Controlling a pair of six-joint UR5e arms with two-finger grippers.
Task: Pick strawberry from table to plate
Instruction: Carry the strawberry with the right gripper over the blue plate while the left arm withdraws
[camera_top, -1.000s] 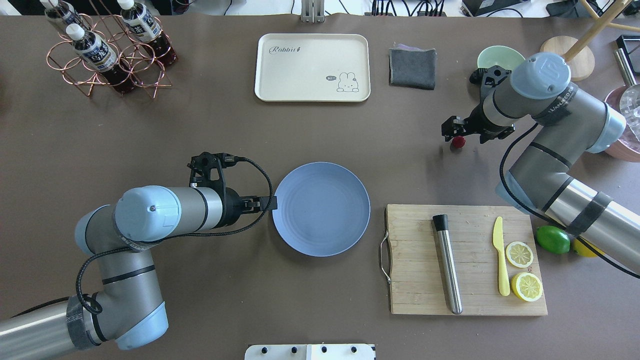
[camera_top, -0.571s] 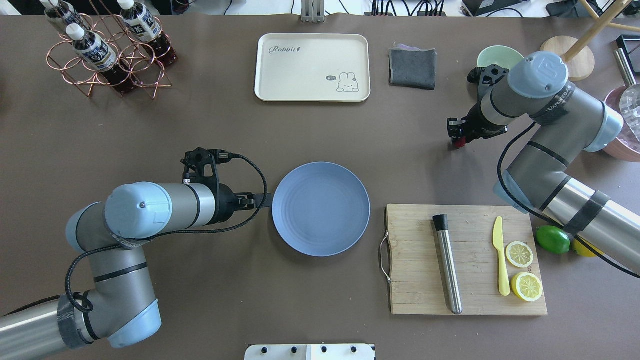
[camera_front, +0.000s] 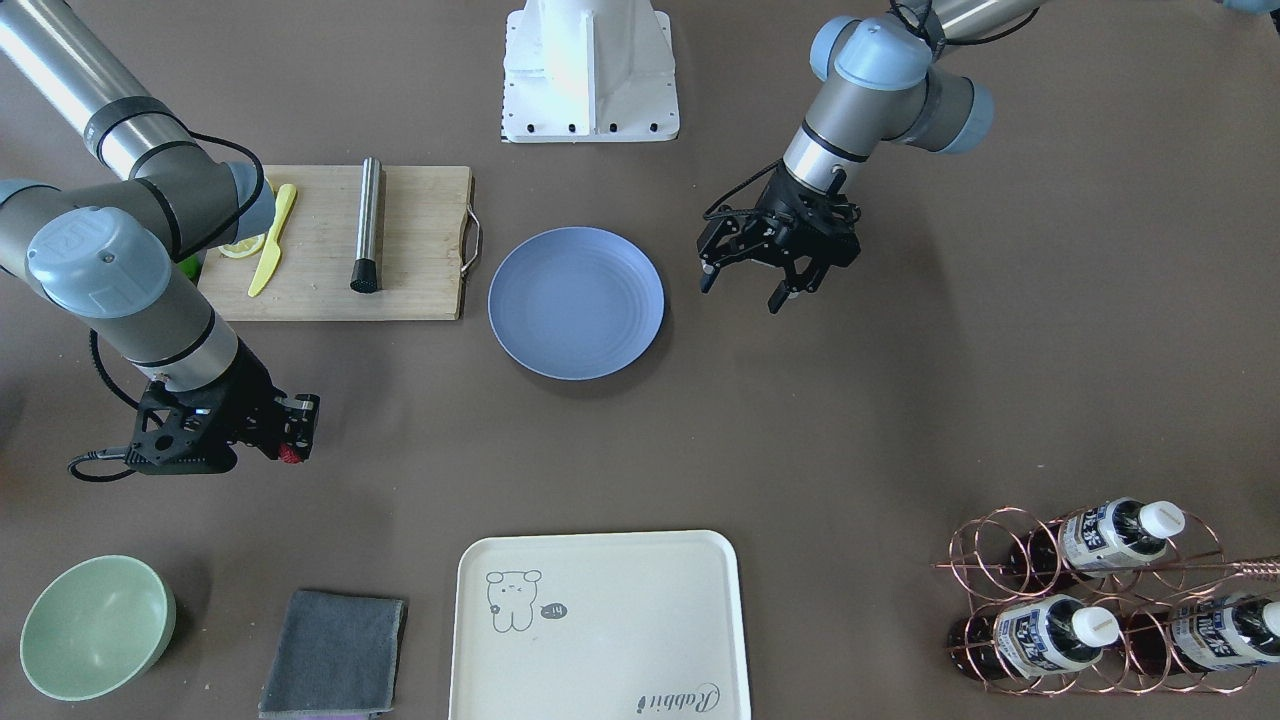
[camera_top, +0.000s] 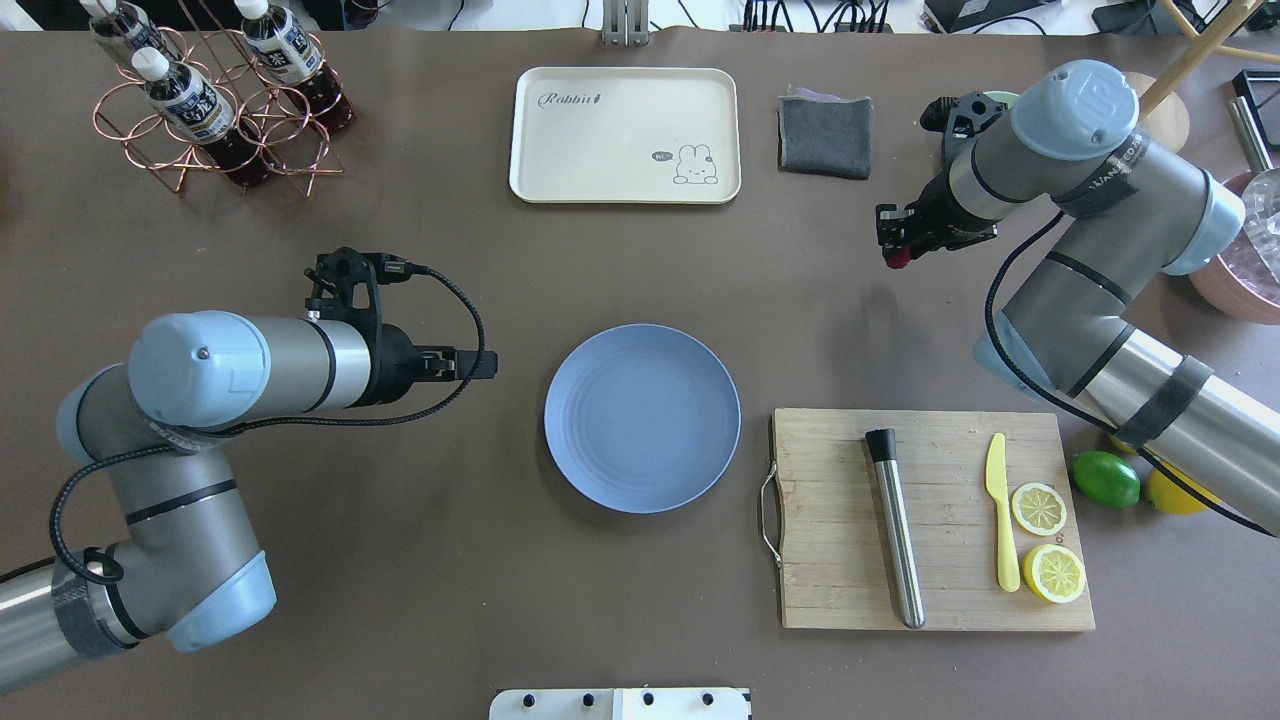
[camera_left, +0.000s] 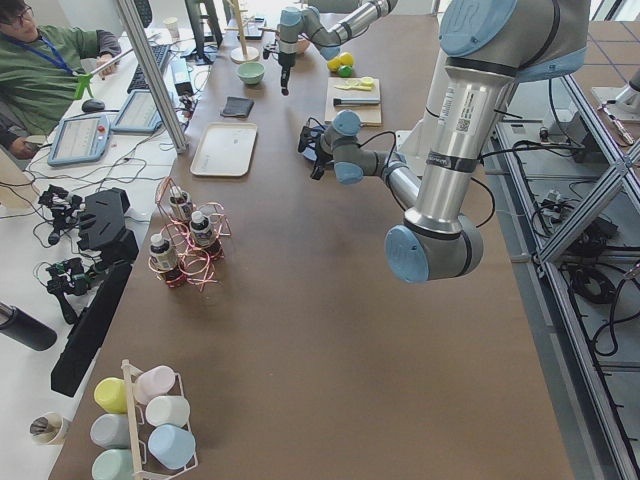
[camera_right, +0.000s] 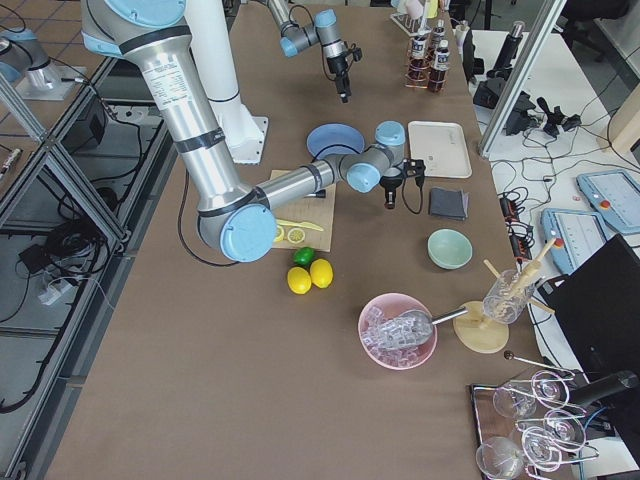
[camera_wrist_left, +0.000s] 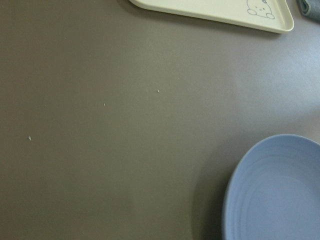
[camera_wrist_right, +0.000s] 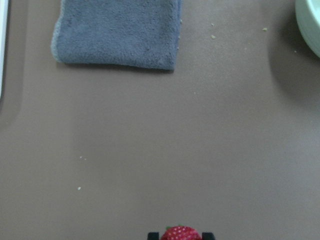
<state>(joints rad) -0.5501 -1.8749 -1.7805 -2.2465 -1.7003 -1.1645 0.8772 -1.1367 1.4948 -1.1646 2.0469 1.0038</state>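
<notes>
The strawberry (camera_wrist_right: 181, 233), a small red bumpy berry, sits between the fingertips of my right gripper (camera_top: 893, 248), which is shut on it and holds it above the table (camera_top: 400, 560). From the front-facing view the strawberry (camera_front: 290, 455) shows as a red spot at that gripper (camera_front: 300, 435). The blue plate (camera_top: 642, 418) lies bare at the table's middle, well to the left of the held berry. My left gripper (camera_front: 740, 296) hangs open with nothing in it, a short way off the plate (camera_front: 576, 302) rim. The left wrist view catches the plate's edge (camera_wrist_left: 280, 195).
A wooden cutting board (camera_top: 830, 540) with a metal muddler, a yellow knife and lemon halves lies right of the plate. A lime (camera_top: 1105, 480), cream tray (camera_top: 600, 140), grey cloth (camera_top: 825, 135), green bowl (camera_front: 95, 625) and bottle rack (camera_top: 215, 100) stand around.
My right gripper has shut on the strawberry and risen with it off the table. The left arm has drawn back to the left, away from the plate's rim.
</notes>
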